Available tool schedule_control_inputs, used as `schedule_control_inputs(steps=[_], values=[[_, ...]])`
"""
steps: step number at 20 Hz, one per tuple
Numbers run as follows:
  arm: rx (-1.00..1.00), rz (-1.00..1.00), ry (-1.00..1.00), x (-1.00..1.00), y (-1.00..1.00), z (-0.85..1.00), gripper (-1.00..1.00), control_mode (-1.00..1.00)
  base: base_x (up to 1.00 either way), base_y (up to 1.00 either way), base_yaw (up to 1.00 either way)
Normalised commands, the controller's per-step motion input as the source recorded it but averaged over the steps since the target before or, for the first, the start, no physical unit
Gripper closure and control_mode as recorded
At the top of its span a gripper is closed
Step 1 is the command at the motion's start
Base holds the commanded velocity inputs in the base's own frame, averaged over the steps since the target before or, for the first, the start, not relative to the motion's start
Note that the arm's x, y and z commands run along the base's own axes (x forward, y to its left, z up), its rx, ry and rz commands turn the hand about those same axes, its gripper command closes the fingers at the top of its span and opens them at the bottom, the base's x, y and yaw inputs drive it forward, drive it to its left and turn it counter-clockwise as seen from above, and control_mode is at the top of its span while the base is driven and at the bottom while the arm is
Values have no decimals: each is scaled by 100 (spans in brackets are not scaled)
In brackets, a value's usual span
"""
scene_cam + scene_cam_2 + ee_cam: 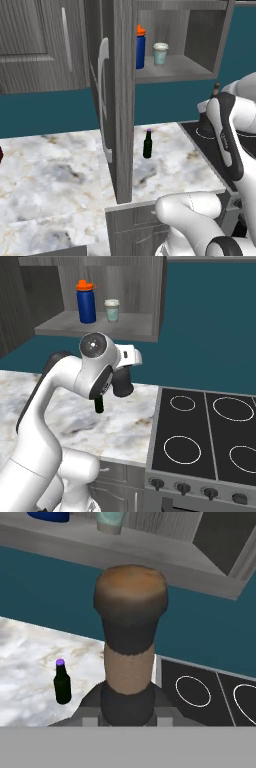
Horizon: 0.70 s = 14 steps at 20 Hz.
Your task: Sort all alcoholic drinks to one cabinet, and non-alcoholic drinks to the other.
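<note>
The gripper point(127, 712) is clamped on the squat blackish bottle point(130, 642), neck sticking straight up above the fingers. The green purple-capped bottle point(62, 683) stands on the marble counter point(60, 165), below and left of the hand. The arm's elbow is bent high, with the hand over the counter's stove-side end.

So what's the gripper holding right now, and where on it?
The gripper is shut on the squat dark bottle, gripping it low on its long neck, lifted off the counter.
</note>
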Motion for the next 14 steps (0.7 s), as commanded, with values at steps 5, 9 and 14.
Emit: schedule_control_inputs(steps=[5,9,14], values=[[0,0,1,-3,0,0,100,100,-8,0,0],[0,0,0,0,0,0,100,100,-54,0,0],[0,0,0,0,0,0,100,100,-55,-14,0]])
